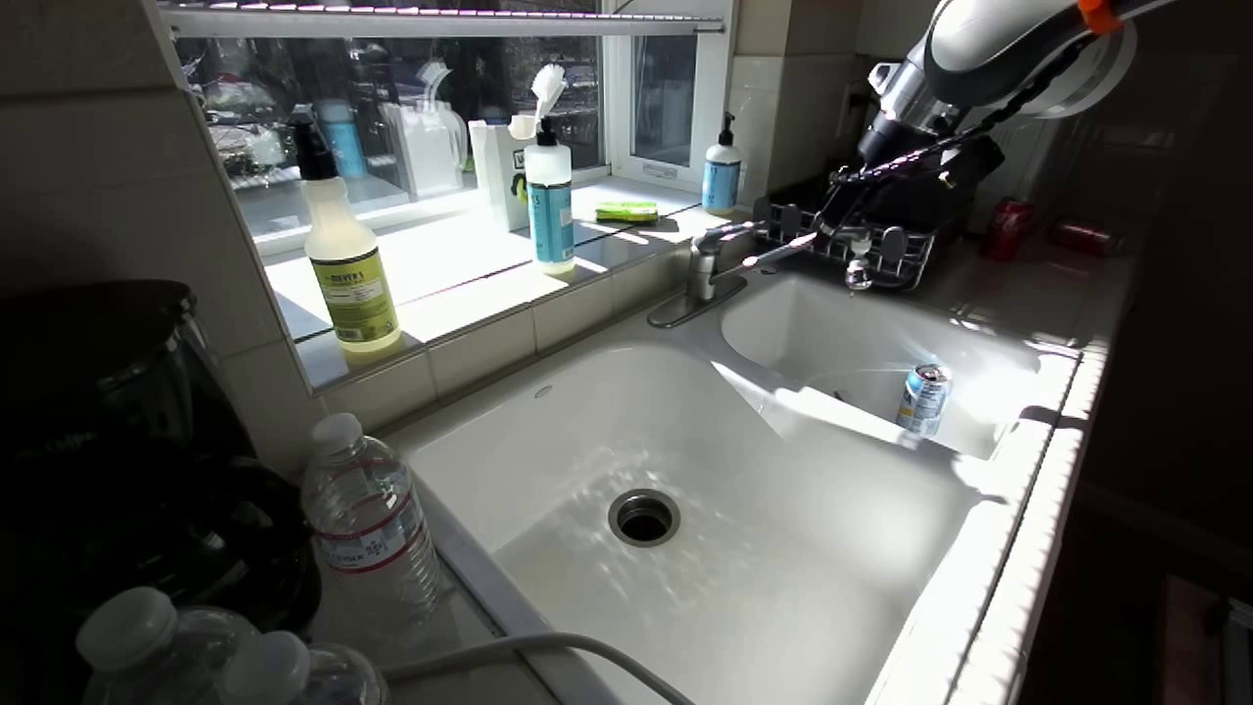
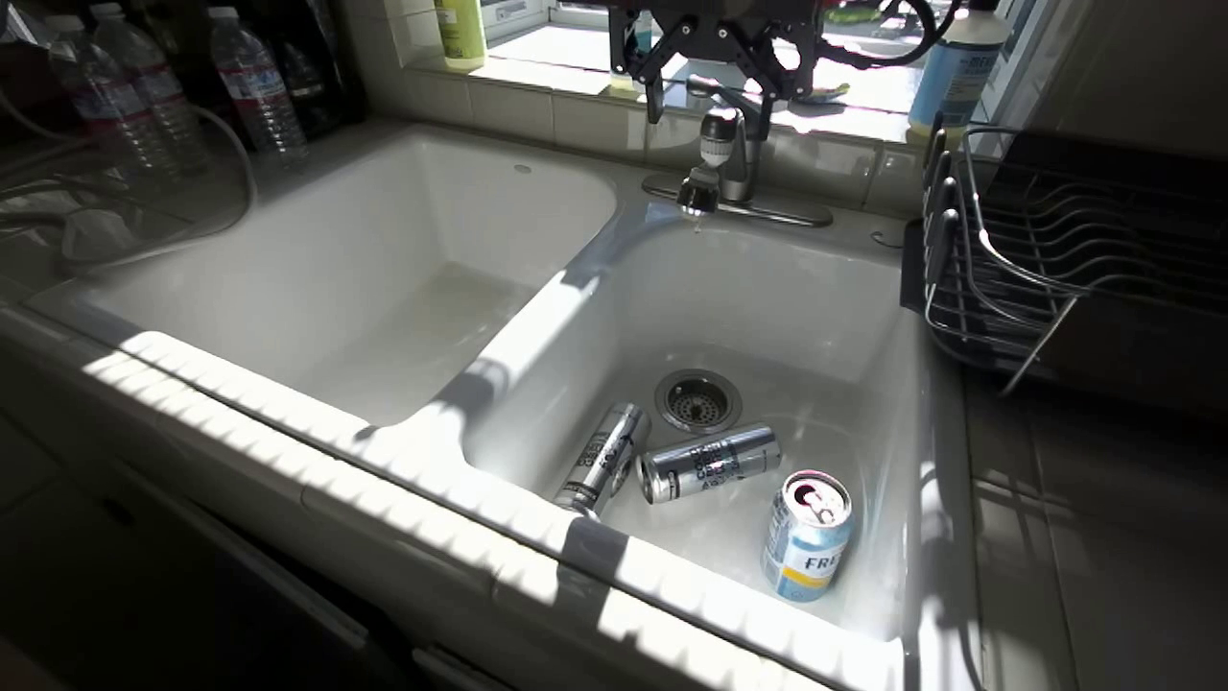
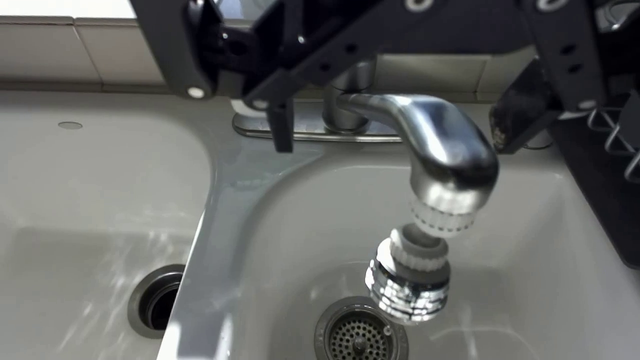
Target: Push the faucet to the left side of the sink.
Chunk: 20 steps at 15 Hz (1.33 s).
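The chrome faucet (image 3: pixel 437 132) has its spout turned over the basin with the strainer drain. A white and chrome spray head (image 3: pixel 410 275) hangs tilted from its tip. The faucet also shows in both exterior views (image 1: pixel 701 269) (image 2: pixel 739 168). The double white sink (image 2: pixel 523 326) has a divider; the other basin is on the left in the wrist view. My gripper (image 3: pixel 395 140) is wide open, pointing down, with one finger on each side of the spout in the picture. It also shows in both exterior views (image 2: pixel 710 113) (image 1: pixel 832 215). Contact with the faucet cannot be told.
In the spout-side basin lie two silver cans (image 2: pixel 710 463), and a blue can (image 2: pixel 808 537) stands upright. A dish rack (image 2: pixel 1046 250) is beside that basin. Soap bottles (image 1: pixel 551 211) stand on the windowsill behind the faucet. Water bottles (image 1: pixel 372 529) stand at the far basin's side.
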Motion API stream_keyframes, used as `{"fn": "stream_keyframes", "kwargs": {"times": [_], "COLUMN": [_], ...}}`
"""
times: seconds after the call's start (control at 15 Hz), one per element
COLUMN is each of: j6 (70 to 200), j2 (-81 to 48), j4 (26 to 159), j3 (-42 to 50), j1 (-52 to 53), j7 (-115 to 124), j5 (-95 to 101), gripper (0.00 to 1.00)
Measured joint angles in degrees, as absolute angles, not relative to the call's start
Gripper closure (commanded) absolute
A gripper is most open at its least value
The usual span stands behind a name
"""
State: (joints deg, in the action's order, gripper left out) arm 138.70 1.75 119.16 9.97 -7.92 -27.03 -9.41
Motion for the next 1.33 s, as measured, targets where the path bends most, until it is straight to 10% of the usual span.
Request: {"fn": "stream_keyframes", "kwargs": {"times": [1.33], "j6": [132.6], "j2": [1.8], "j4": [118.5], "j3": [8.4], "j1": [-7.8], "j7": [-20.8], "j5": [-8.7], "gripper": [0.0]}}
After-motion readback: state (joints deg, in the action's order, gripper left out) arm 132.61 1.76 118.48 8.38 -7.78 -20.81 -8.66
